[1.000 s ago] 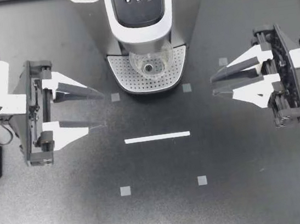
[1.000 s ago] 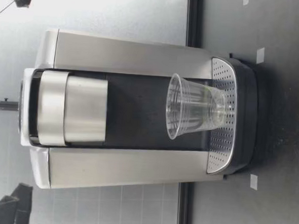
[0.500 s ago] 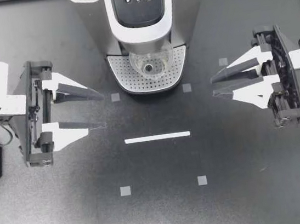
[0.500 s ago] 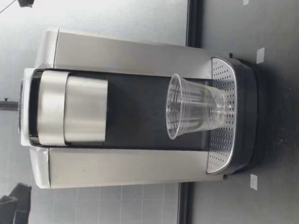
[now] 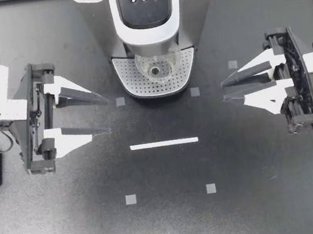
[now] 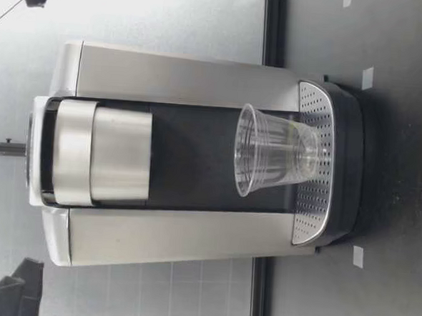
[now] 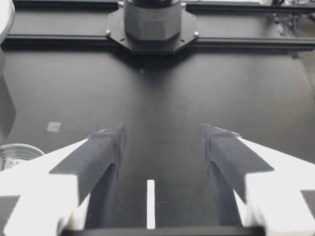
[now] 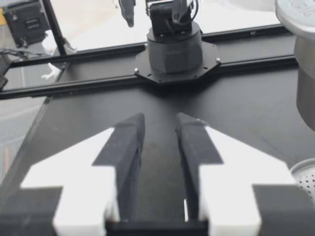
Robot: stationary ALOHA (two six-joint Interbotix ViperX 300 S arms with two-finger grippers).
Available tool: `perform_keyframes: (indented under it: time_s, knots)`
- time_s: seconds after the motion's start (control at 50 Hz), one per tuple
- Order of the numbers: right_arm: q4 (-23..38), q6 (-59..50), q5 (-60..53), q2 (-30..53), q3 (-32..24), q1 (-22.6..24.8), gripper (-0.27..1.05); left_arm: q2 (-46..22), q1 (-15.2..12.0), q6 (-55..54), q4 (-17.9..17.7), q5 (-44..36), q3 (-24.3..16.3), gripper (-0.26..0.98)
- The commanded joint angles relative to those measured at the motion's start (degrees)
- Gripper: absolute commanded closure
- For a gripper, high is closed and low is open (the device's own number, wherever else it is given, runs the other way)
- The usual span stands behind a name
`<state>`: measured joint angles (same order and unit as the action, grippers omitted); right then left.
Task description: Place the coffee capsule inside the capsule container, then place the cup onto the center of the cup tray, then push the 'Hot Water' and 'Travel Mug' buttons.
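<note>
My left claw (image 5: 109, 115) is hovering over by the table's (image 5: 72, 220) left edge, with its fingers spread wide and gripping nothing. At the middle of the back edge the coffee machine (image 5: 144, 3) is sitting with the clear cup (image 5: 158, 66) standing upright on its perforated cup tray (image 5: 131, 80), right under the brew head. My right claw (image 5: 223, 90) is hanging near the right edge, fingers just a narrow gap apart, also holding nothing.

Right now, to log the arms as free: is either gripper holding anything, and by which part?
Nothing is held: my left gripper and my right gripper are empty, clear of the cup.
</note>
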<state>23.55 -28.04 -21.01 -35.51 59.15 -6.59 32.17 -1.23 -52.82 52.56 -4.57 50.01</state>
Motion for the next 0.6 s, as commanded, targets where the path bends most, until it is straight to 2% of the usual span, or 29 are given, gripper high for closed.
perform_keyframes:
  time_s: [0.0,0.58]
  knots:
    - [-0.2,0.1,-1.0,0.1,-0.6,0.4,0.42,0.4,-0.2,0.6,0.0,-0.5,-0.9,0.22]
    - [-0.3,0.0,-2.4,0.2,-0.4,0.4,0.42,0.3,-0.1,1.2,0.0,-3.4,-0.4,0.22]
